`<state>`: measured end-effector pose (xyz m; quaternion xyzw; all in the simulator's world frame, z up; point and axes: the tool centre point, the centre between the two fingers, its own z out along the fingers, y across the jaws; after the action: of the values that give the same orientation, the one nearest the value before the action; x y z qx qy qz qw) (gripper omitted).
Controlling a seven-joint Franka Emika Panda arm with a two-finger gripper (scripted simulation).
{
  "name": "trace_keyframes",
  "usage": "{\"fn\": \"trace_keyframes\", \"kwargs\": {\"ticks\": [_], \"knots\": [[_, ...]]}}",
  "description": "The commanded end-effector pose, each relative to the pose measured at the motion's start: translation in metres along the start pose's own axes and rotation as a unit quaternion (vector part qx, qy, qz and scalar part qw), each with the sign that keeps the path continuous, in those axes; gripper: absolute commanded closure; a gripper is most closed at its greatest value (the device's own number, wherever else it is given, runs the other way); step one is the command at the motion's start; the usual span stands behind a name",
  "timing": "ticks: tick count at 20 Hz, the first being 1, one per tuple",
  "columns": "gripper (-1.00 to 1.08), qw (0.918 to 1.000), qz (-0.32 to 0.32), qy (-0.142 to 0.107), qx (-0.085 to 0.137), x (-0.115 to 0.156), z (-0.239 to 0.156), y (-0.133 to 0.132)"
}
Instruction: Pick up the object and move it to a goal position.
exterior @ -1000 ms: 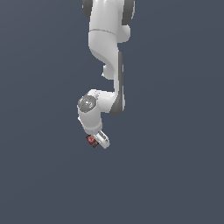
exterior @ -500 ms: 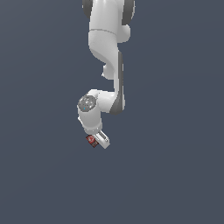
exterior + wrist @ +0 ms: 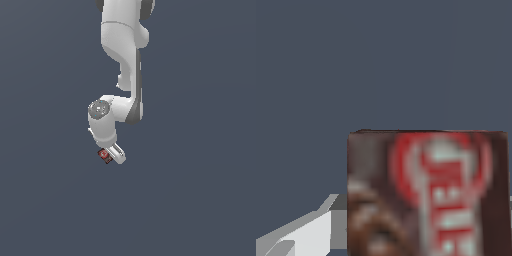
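The object, a small dark red and brown box with pale markings, sits at the tip of my gripper in the exterior view, below the bent white arm. In the wrist view the object fills the near part of the picture, its printed face toward the camera. A pale grey finger lies right against one of its sides. A sliver of the other finger shows at the box's other side. The gripper is shut on the object, which hangs in front of the plain backdrop and touches nothing else.
Only the white arm, reaching down from above, and a uniform dark grey-blue background show in both views. No goal marker, table edge or other object shows.
The gripper and the box have shifted very slightly upward in the exterior view. The arm's pose and the grip look the same.
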<state>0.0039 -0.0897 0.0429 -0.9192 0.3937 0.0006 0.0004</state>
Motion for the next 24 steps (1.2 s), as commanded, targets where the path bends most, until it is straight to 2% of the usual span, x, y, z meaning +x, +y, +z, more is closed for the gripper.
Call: {"fn": "trace_keyframes", "kwargs": {"ticks": [1, 24], "knots": [[1.08, 1.0, 0.0, 0.0, 0.001, -0.004, -0.013, 0.004], [1.08, 1.0, 0.001, 0.0, 0.0, -0.069, -0.198, 0.064]]}}
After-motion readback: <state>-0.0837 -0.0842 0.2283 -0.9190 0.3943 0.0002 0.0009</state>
